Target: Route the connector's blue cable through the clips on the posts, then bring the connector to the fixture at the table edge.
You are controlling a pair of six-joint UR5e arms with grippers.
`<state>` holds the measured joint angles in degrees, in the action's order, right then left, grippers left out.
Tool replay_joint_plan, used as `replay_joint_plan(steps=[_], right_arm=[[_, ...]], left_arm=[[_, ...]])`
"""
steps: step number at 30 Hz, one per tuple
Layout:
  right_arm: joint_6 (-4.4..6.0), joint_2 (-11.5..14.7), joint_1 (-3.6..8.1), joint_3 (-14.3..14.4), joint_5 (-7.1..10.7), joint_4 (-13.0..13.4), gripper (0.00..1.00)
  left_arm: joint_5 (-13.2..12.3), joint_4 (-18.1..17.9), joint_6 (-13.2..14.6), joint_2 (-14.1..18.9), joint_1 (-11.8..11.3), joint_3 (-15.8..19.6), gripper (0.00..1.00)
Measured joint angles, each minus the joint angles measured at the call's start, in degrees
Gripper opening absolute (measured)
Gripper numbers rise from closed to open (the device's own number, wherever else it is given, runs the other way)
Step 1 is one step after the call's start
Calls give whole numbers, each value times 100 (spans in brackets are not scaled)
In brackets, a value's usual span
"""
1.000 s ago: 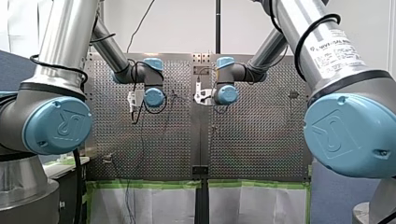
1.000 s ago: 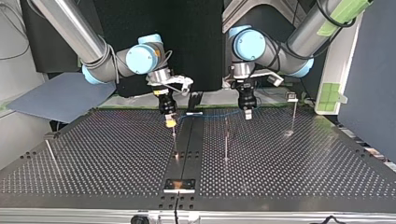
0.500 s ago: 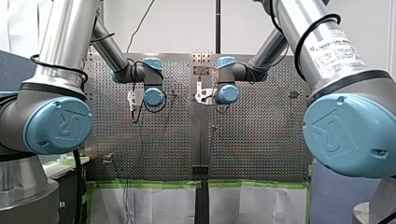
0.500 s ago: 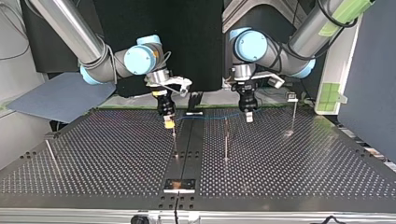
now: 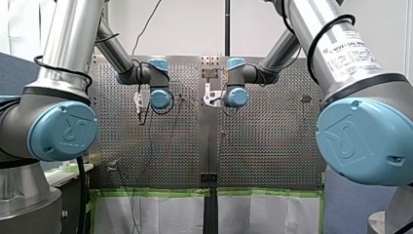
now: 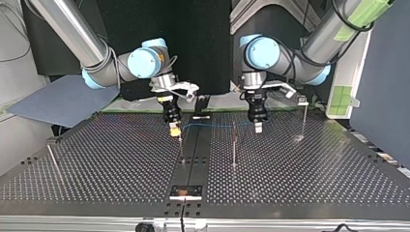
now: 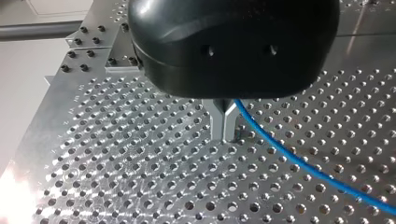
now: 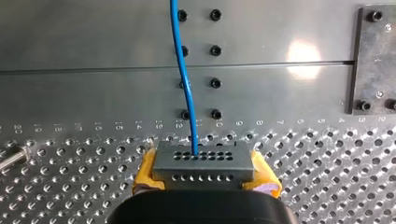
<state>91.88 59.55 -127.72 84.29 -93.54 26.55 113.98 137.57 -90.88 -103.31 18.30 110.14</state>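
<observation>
In the right wrist view a grey connector (image 8: pixel 203 161) sits between my right gripper's (image 8: pixel 205 179) yellow pads (image 8: pixel 145 173), gripped. Its blue cable (image 8: pixel 182 70) runs straight ahead over the plate. In the top view my right gripper (image 6: pixel 174 129) hangs at the left of centre, just above a thin post (image 6: pixel 181 147). The cable (image 6: pixel 212 125) stretches across to my left gripper (image 6: pixel 257 126), passing near the top of a second post (image 6: pixel 234 145). The left wrist view shows the metal fingers (image 7: pixel 224 123) shut on the cable (image 7: pixel 289 158). A fixture (image 6: pixel 185 192) lies at the near table edge.
Another post (image 6: pixel 303 118) with a clip on top stands at the top view's right, and a leaning one (image 6: pixel 51 157) at its far left. A dark centre strip (image 6: pixel 193 154) divides the perforated table. Green tape (image 5: pixel 156 192) lines the table's edge in the front view.
Both grippers have shifted toward the near edge in the top view, the left one more. The cable between them hangs lower and still spans the two grippers.
</observation>
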Motion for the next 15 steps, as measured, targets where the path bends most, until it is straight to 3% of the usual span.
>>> replay_joint_plan(steps=[15], right_arm=[[16, -3, 46, 4, 28, 2, 1]], left_arm=[[-332, -78, -169, -110, -227, -39, 0]])
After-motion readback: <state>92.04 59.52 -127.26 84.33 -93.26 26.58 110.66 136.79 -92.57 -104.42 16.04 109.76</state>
